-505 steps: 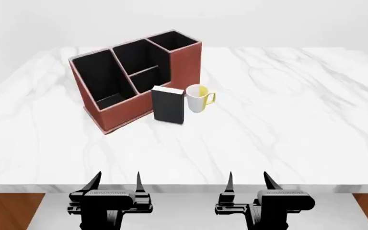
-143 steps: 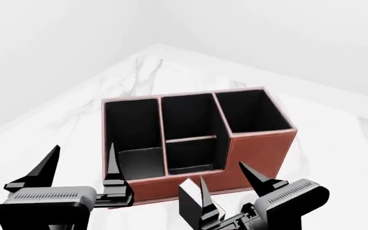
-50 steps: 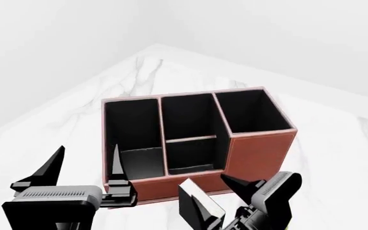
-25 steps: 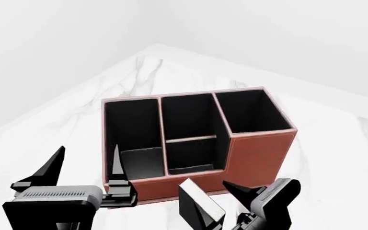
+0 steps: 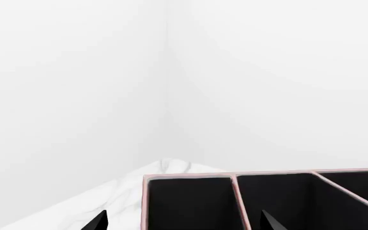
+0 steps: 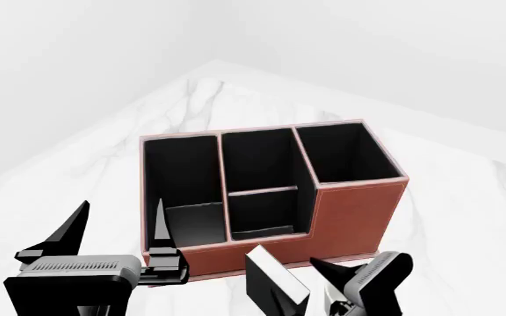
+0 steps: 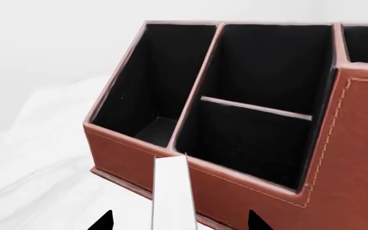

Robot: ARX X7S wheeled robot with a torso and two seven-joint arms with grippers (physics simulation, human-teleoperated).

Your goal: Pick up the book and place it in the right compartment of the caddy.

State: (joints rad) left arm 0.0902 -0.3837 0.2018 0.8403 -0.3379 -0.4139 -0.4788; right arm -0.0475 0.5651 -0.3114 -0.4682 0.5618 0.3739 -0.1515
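Book (image 6: 275, 283) upright, tilted, just before caddy (image 6: 350, 217) stepped front, between right gripper (image 6: 310, 289) fingers; contact not discernible, grasp undetermined. Right compartment (image 6: 345, 153) holding nothing. Left gripper (image 6: 116, 227) spread wide, gripping nothing, near caddy's sloped end.

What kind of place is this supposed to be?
Probably a simulated desk or counter: a white marble-look table against bare pale walls, with a leather-look caddy and a small black book on it.

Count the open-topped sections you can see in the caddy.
4: the caddy has a long left section, a divided middle, back and front, and the right compartment.
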